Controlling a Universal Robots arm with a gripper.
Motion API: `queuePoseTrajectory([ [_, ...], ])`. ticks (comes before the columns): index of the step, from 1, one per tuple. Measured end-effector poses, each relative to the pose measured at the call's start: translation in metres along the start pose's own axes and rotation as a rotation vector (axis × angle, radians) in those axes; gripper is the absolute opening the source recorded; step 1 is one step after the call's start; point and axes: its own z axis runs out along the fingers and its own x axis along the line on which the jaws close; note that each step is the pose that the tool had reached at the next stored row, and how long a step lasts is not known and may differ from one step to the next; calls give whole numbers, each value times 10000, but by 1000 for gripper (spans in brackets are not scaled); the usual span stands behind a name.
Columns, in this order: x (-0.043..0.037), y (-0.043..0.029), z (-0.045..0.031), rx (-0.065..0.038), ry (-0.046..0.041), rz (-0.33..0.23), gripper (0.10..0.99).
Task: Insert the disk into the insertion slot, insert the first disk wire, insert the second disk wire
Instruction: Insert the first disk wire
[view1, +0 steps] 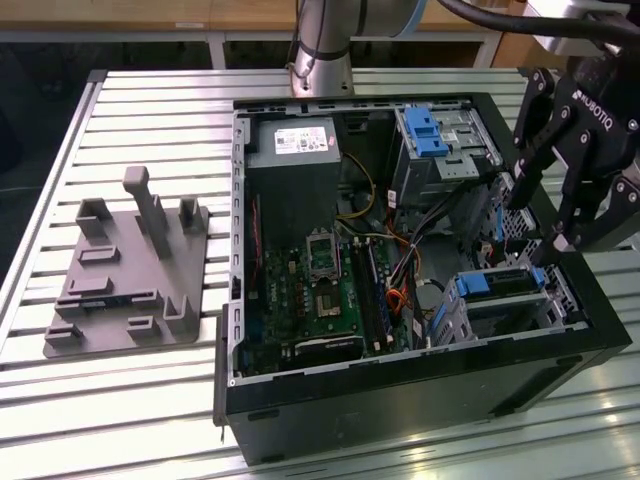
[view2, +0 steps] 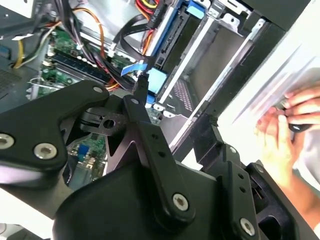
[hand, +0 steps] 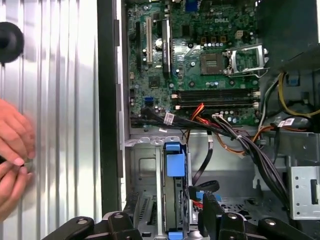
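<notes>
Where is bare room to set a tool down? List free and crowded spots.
Free: slatted table on the near and far sides of the grey fixture plate, at the exterior view's left. Crowded: inside the computer case, full of cables, gripper hanging over it; a person's hands beside the case.

A slatted metal table (view1: 150, 100) carries an open black computer case (view1: 400, 400), with a grey fixture plate (view1: 130, 270) beside the case, on the exterior view's left.

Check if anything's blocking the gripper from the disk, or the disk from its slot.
Nothing visible blocks either. The gripper hovers open above the disk, which already sits in the insertion slot. Black cables loop close beside the disk in the first wrist view, not across it.
</notes>
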Motion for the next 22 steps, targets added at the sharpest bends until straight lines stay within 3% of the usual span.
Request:
queuePoseTrajectory([
  [3,-69,-3,2,33,371,15,616],
  [9,-210,-20,0,77,1225,47,616],
  [11,-257,-29,1,91,1472,56,596],
  [12,-280,-38,3,93,1561,60,533],
  [15,-342,-86,23,97,1698,64,467],
  [22,-391,-332,74,97,1709,64,467],
])
